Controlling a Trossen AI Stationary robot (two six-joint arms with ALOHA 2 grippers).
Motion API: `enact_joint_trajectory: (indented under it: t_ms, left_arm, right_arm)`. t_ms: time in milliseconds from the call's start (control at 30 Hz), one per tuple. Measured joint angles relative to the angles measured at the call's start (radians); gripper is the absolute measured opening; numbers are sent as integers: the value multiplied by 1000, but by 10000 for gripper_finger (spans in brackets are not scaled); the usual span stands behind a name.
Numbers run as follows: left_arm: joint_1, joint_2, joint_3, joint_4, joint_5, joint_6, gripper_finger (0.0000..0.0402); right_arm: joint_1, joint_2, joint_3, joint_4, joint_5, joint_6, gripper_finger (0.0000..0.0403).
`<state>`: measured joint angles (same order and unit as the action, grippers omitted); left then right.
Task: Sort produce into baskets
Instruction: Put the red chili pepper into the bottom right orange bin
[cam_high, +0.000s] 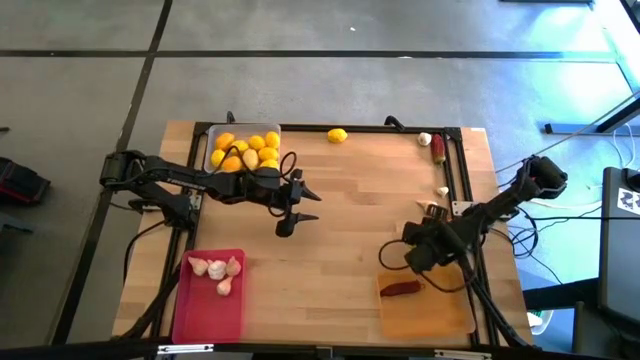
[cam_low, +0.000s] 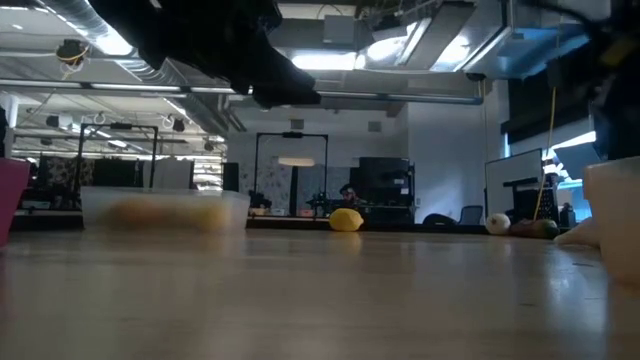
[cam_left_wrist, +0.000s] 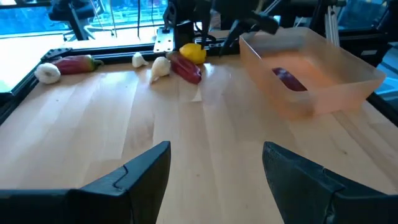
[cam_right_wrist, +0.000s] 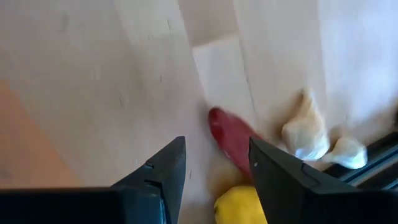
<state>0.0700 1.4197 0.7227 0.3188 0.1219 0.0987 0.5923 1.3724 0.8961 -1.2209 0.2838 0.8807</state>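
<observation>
Wooden table (cam_high: 330, 230): my right gripper (cam_right_wrist: 214, 165) hangs apart over a chili (cam_right_wrist: 233, 143). Light, slick; I'd pinch mid-body, garlic (cam_right_wrist: 306, 134) at three o'clock.

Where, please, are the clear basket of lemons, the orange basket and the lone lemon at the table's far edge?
clear basket (cam_high: 210, 135): high view, its left wall.
orange basket (cam_high: 425, 312): high view, bare floor of the tray.
lone lemon (cam_high: 337, 135): high view, middle of the fruit.
</observation>
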Motion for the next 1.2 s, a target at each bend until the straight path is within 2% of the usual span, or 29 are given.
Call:
enact_joint_trajectory:
  t_ms: [200, 333, 500, 667, 933, 1200]
  left_arm:
    - [0, 0, 0, -1, 0, 35, 251]
    - [0, 0, 0, -10, 0, 42, 251]
    - [2, 0, 0, -11, 0, 54, 251]
    - [3, 0, 0, -17, 0, 49, 251]
    - [3, 0, 0, -17, 0, 38, 251]
    - [3, 0, 0, -17, 0, 33, 251]
  right_arm:
    - [-46, 0, -72, 41, -73, 21, 168]
    - [-82, 0, -94, 51, -74, 14, 195]
    - [-145, 0, -146, 62, -72, -96, 242]
    - [-203, 0, -215, 161, -59, -211, 250]
    - [-280, 0, -293, 235, -57, -241, 206]
    - [-286, 0, -302, 264, -48, -261, 108]
